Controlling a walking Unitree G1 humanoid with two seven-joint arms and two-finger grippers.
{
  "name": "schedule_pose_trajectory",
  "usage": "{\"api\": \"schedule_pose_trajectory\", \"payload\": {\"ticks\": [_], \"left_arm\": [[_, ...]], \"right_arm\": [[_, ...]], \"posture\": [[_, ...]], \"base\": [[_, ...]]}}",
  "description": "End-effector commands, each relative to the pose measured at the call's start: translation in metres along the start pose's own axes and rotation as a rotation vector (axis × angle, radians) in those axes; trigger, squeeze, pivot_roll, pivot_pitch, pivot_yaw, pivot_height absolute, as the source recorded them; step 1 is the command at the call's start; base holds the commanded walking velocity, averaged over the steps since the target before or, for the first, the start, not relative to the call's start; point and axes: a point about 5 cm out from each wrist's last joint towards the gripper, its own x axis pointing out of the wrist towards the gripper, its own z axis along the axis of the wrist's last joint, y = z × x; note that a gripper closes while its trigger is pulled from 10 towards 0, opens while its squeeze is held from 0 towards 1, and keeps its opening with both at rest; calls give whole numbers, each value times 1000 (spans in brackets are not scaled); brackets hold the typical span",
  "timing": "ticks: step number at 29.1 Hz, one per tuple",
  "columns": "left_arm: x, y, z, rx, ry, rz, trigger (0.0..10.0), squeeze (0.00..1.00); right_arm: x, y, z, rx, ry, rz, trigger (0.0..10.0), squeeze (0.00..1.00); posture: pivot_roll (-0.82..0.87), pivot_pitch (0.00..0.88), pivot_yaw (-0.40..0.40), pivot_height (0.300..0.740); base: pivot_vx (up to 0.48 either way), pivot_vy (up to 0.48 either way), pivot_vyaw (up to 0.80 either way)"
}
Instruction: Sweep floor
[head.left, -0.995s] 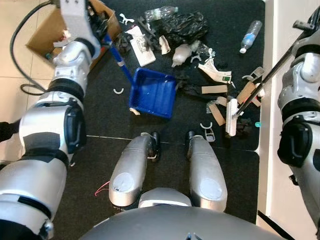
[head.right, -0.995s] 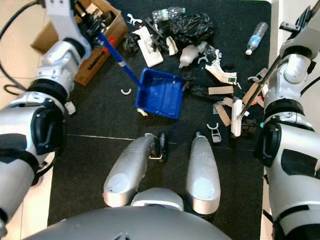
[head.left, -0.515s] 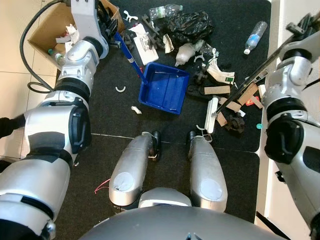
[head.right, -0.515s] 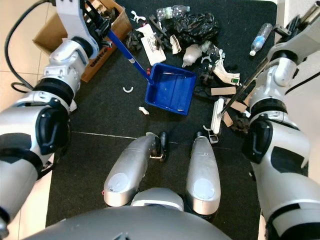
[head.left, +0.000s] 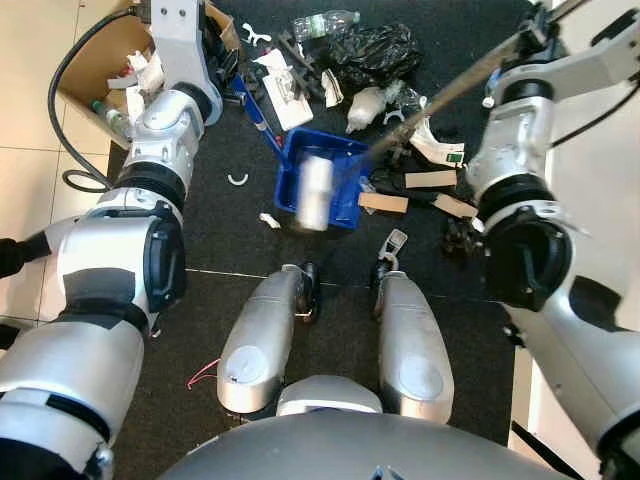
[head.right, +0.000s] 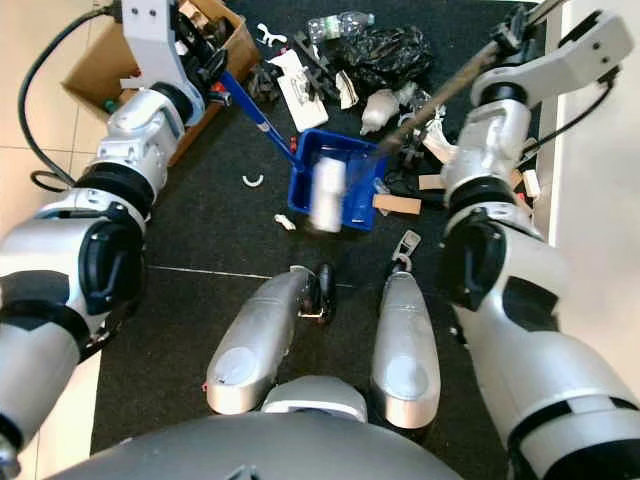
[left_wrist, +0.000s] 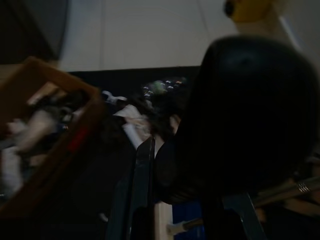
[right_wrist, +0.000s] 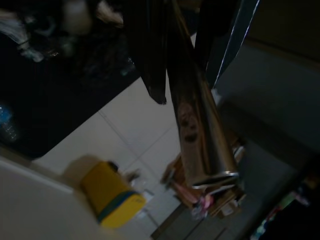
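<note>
Broom's (head.left: 440, 92) blurred white head over square blue plastic dustpan (head.left: 340, 170).

A black mat (head.left: 220, 300) covers the tiled floor (head.left: 40, 130) and carries a blue dustpan (head.left: 325, 175) just below the left gripper (head.left: 215, 60). Litter lies between the grippers: a black bag (head.left: 375, 50), a clear bottle (head.left: 320, 22), cardboard strips (head.left: 385, 203) and white scraps (head.left: 237, 181). A cardboard box (head.left: 90, 75) sits beside the left gripper at the mat's edge.

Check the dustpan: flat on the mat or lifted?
Flat, as far as visible: the dustpan lies open side up on the black mat, with the blurred broom head over it.
</note>
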Motion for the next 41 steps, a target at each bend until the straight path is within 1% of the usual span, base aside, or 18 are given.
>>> {"api": "schedule_pose_trajectory", "payload": {"ticks": [1,3,4,7,10,14,18,19,20,21,23,27,30,32,34,39,40,41], "left_arm": [[-1,-7,-16,-50,51,-39,10000,0],[-1,-9,-16,-51,52,-41,10000,0],[-1,-9,-16,-51,52,-41,10000,0],[-1,-10,-16,-54,52,-43,10000,0],[0,-12,-17,-56,54,-46,10000,0],[0,-13,-19,-56,58,-50,10000,0],[0,-15,-21,-52,66,-56,10000,0],[0,-15,-21,-52,66,-56,10000,0],[0,-16,-21,-52,67,-58,10000,0],[0,-16,-21,-52,67,-58,10000,0],[0,-16,-20,-53,67,-59,10000,0],[1,-17,-20,-50,70,-62,10000,0],[1,-17,-20,-50,70,-62,10000,0],[1,-17,-20,-49,72,-62,10000,0],[0,-16,-21,-48,73,-61,10000,0],[0,-17,-22,-50,75,-63,10000,0],[0,-17,-22,-53,74,-63,10000,0],[0,-17,-22,-53,74,-63,10000,0]], "right_arm": [[8,12,14,32,-77,49,10000,0],[15,19,31,-77,-146,116,10000,0],[15,19,31,-77,-146,116,10000,0],[21,22,61,-252,-256,192,10000,0],[24,15,88,-435,-334,217,10000,0],[21,-3,114,-584,-377,191,10000,0],[17,-21,124,-715,-366,144,10000,0],[17,-21,124,-715,-366,144,10000,0],[15,-31,124,-776,-333,116,10000,0],[15,-31,124,-776,-333,116,10000,0],[11,-39,121,-834,-305,96,10000,0],[0,-58,122,-1019,-308,28,10000,0],[-1,-60,125,-1030,-324,10,10000,0],[1,-60,139,-1000,-375,-18,10000,0],[3,-59,152,-1010,-399,-39,10000,0],[2,-67,138,-1038,-315,-44,10000,0],[0,-71,131,-989,-296,-55,10000,0],[0,-71,131,-989,-296,-55,10000,0]], "posture": [[134,245,121,740],[112,239,122,740],[112,239,122,740],[101,239,121,740],[91,238,122,740],[71,240,128,740],[56,233,135,740],[56,233,135,740],[56,233,135,740],[56,233,135,740],[50,229,138,740],[45,225,146,740],[48,223,151,740],[49,222,152,740],[46,220,152,740],[44,221,147,740],[54,227,148,740],[54,227,148,740]], "base": [[0,0,0],[0,0,0],[0,0,0],[0,0,0],[0,0,0],[0,0,0],[0,0,0],[0,0,0],[0,0,0],[0,0,0],[0,0,0],[0,0,0],[0,0,0],[0,0,0],[0,0,0],[0,0,0],[0,0,0],[0,0,0]]}}
